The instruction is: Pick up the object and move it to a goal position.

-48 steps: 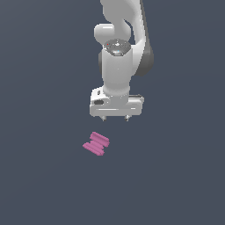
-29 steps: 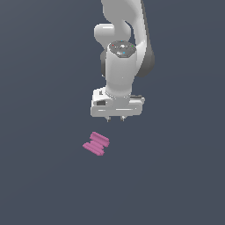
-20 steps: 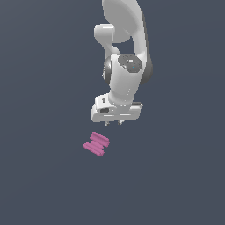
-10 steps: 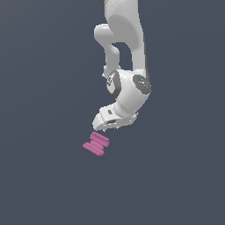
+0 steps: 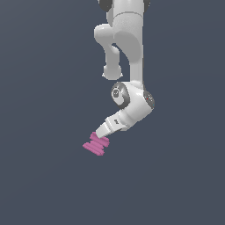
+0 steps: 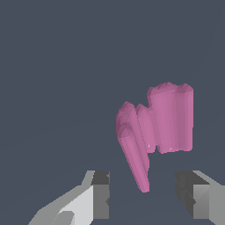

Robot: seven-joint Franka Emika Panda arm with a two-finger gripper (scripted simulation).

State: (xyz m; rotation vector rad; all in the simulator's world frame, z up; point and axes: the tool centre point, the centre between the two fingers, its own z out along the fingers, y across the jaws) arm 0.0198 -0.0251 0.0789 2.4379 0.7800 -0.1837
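Observation:
The object, a small pink ridged block (image 5: 96,145), lies on the dark grey floor (image 5: 48,184). My gripper (image 5: 100,135) is tilted and points down toward the exterior view's left, its tip right above the block's upper edge. In the wrist view the block (image 6: 163,119) fills the middle, and one narrow end of it reaches down between my two fingers. The gripper (image 6: 144,194) is open, with one finger (image 6: 100,195) on each side and a clear gap to the block. I cannot tell whether the tip touches the block in the exterior view.
The white arm (image 5: 127,39) comes down from above, its wrist joint (image 5: 134,101) bent over the block. Plain dark grey floor lies all around. No goal marker shows.
The arm has bent and tilted. The gripper dropped from well above the block, pointing straight down, to a slanted pose at the block's upper edge. The block has not moved.

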